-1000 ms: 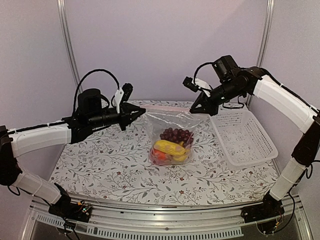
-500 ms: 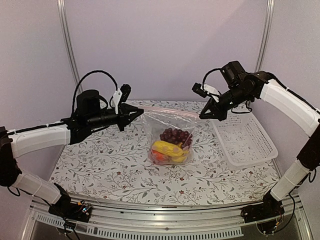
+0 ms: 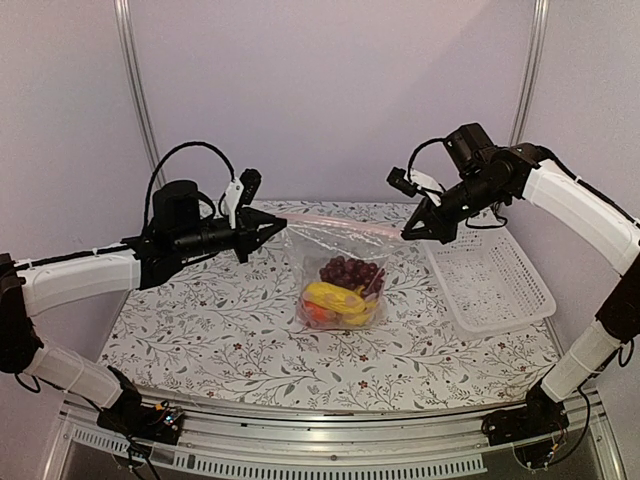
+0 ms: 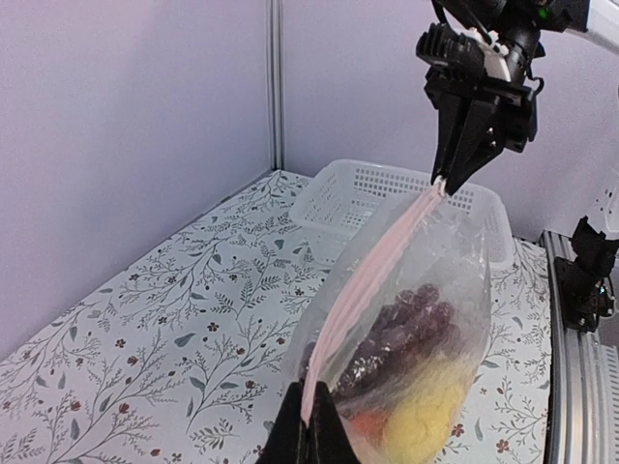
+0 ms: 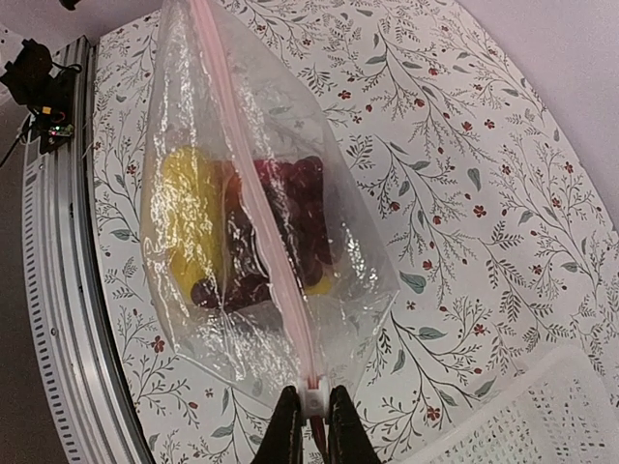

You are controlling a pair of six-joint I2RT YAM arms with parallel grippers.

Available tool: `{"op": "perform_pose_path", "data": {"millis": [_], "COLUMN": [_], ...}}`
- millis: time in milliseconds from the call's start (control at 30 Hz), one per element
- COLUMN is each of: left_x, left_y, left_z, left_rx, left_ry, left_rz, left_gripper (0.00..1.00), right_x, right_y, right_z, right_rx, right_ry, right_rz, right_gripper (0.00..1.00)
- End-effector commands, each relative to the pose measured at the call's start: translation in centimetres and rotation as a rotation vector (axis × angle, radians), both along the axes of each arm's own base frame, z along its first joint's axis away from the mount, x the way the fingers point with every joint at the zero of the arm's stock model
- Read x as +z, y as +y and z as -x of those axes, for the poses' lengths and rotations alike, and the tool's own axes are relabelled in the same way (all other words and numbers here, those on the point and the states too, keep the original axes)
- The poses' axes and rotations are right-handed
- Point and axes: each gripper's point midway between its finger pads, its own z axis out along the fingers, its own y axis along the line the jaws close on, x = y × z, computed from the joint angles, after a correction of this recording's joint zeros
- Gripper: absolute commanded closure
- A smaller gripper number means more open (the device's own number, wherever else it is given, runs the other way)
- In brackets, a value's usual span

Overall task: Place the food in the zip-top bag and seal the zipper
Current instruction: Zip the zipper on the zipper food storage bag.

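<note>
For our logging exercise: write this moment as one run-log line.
left gripper: shut on zipper end | right gripper: shut on opposite zipper end | zipper: stretched between them | food: inside zip-top bag

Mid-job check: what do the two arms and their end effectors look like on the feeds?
Both the left arm and right arm have white-shelled links with black joints. The left end effector and right end effector are black, each with two slim pointed fingers and a small white part near the wrist. A black cable loops above each wrist.
</note>
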Motion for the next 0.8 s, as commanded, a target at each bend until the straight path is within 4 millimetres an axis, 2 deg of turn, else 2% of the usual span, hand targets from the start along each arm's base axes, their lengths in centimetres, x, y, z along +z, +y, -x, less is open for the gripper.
{"op": "perform_pose_path", "data": {"millis": [0, 333, 367, 467, 533, 667, 767], "left_x": [1.0, 0.8, 0.8, 0.5, 0.4, 0.5, 0.6], "left_y": [1.8, 1.7, 1.6, 1.1, 0.5, -0.5, -1.0], "left_z": [-1.0, -1.2, -1.2, -1.5, -1.9, -2.9, -3.6], "left_rx": [0.067, 0.065, 0.063, 0.043, 0.029, 0.010, 0.007], "left_ry": [-0.030, -0.022, -0.021, -0.015, 0.003, 0.014, 0.013], "left_rz": [0.020, 0.020, 0.022, 0.023, 0.031, 0.044, 0.049], "left_gripper": [1.00, 1.00, 1.00, 1.00, 1.00, 1.00, 1.00], "right_x": [-0.9, -0.9, -0.9, -0.1, 1.0, 4.0, 4.6], "right_y": [-2.1, -2.0, -2.0, -1.4, -1.0, -1.6, -3.0], "right_z": [0.7, 0.7, 0.7, 0.7, 0.5, -0.5, -1.4], "right_rx": [-0.047, -0.049, -0.048, -0.037, -0.028, -0.035, -0.067], "right_ry": [0.046, 0.052, 0.055, 0.056, 0.053, 0.039, 0.046], "right_rz": [0.053, 0.050, 0.046, 0.014, -0.020, -0.118, -0.167], "right_gripper": [1.00, 0.96, 0.92, 0.65, 0.54, 0.46, 0.44]}}
